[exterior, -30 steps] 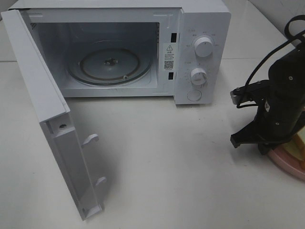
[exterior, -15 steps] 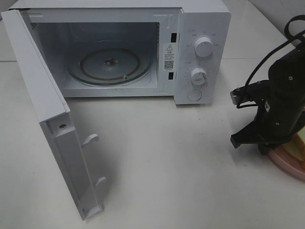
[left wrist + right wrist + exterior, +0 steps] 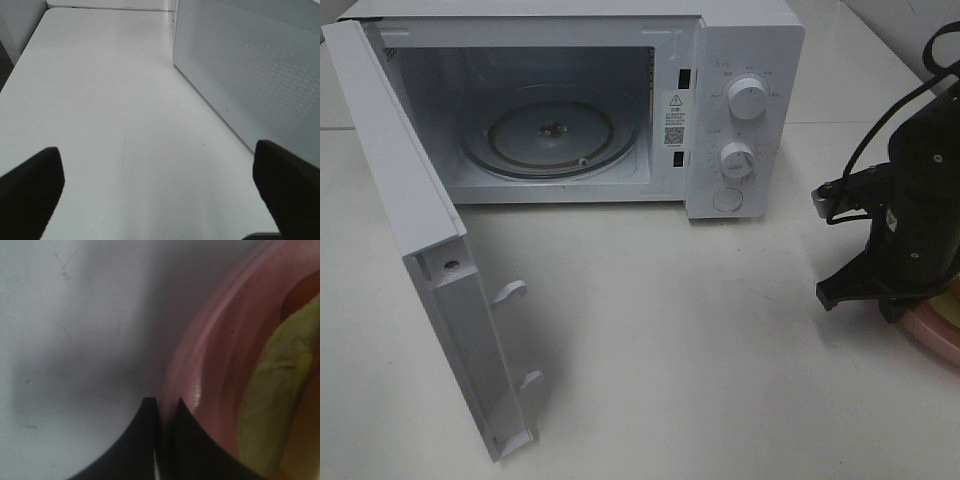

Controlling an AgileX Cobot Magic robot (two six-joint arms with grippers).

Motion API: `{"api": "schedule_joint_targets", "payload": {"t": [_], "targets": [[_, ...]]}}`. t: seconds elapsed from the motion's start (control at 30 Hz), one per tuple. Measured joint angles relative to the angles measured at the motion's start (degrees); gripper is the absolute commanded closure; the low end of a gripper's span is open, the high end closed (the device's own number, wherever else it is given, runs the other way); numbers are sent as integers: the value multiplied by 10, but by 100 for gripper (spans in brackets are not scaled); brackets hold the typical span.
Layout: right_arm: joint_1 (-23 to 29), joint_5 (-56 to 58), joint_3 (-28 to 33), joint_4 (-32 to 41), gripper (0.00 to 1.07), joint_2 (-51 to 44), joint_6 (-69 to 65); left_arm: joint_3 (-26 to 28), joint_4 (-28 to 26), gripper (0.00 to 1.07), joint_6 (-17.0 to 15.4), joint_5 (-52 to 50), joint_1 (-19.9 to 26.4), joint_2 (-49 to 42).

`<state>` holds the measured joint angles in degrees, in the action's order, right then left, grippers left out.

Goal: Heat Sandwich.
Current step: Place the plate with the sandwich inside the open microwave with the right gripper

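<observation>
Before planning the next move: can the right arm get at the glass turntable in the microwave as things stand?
Probably yes. The door is swung wide open to the left, the glass turntable is bare, and nothing stands between it and the right gripper.

A white microwave (image 3: 745,50) stands at the back of the white table (image 3: 700,350), its door (image 3: 410,200) swung wide open toward the left and the round glass turntable (image 3: 550,135) bare inside. Two white knobs (image 3: 748,100) sit one above the other on its right panel. A pink plate (image 3: 930,337) lies on the table at the right edge, well apart from the microwave.
</observation>
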<state>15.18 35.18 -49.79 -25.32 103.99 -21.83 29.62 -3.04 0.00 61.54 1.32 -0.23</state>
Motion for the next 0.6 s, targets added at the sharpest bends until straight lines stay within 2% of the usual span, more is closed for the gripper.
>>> {"api": "schedule_joint_targets", "payload": {"t": [0.6], "targets": [[61, 89, 0, -31, 107, -48, -30, 0, 0, 9, 0, 0, 0, 0]]}}
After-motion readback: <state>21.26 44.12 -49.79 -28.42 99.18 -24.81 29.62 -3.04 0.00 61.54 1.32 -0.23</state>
